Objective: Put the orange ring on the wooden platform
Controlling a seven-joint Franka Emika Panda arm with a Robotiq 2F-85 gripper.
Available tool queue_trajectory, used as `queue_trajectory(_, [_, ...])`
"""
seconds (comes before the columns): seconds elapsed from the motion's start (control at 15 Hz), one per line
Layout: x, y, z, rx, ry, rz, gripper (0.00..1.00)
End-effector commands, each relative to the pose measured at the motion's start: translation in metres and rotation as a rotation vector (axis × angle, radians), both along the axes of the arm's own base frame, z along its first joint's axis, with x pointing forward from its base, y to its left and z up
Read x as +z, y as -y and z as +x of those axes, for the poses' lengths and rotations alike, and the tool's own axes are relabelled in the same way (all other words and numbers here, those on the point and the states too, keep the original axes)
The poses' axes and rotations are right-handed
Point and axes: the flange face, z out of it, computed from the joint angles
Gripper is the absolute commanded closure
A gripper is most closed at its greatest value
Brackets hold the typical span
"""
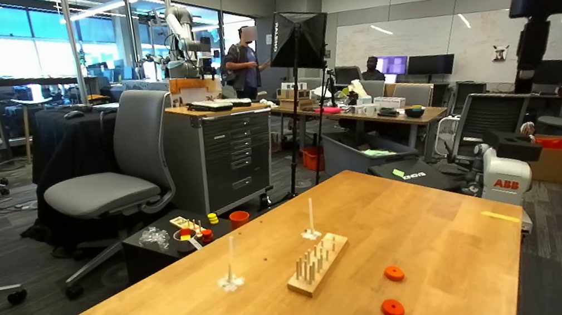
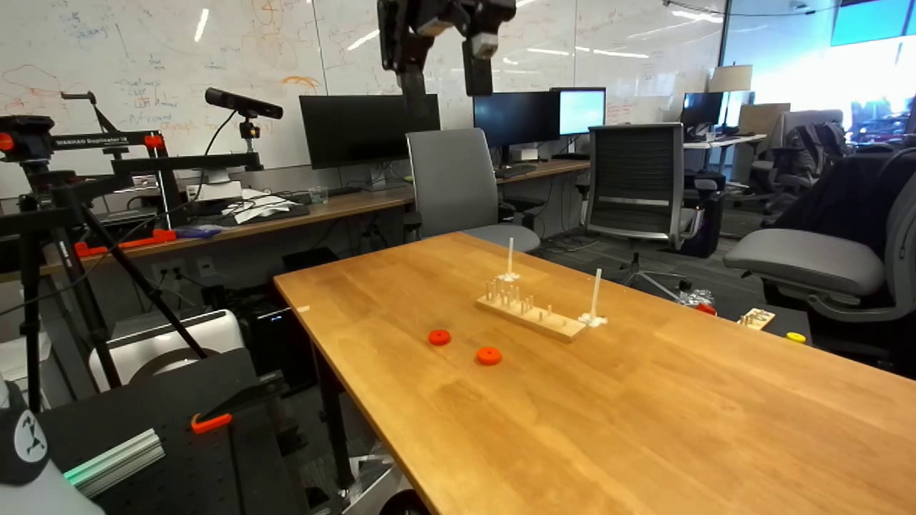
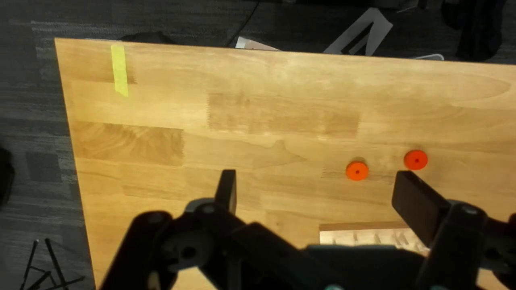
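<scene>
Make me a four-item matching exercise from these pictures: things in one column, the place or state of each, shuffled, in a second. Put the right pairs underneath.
Things
1. orange ring
2. wooden platform
3. yellow tape
4. claw

Places and states
A. open, above the table
B. stuck near a corner of the table
C. lying flat near a redder ring
D. bearing upright pegs

Pairs: 1-C, 2-D, 3-B, 4-A

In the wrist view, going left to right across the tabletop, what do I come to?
Yellow tape → orange ring → redder ring. I've left out the wooden platform: its visible part spans the rings' stretch of the picture, lower down.
</scene>
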Motion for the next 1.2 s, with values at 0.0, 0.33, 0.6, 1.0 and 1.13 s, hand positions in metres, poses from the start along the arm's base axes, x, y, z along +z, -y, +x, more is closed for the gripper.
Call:
queue_trajectory(0.0, [-0.002, -0.013, 0.053, -0.092, -0.076, -0.019, 0.00])
queue_trajectory(0.33, [-0.014, -0.013, 0.054, -0.070, -0.075, -0.024, 0.00])
queue_trajectory(0.6, [-0.050, -0.037, 0.100, -0.159, -0.162, -0.065, 0.00])
queue_trajectory(1.0, [-0.144, -0.058, 0.168, -0.282, -0.337, -0.097, 0.00])
queue_trajectory(1.13, [-0.182, -0.058, 0.184, -0.318, -0.391, -0.128, 0.00])
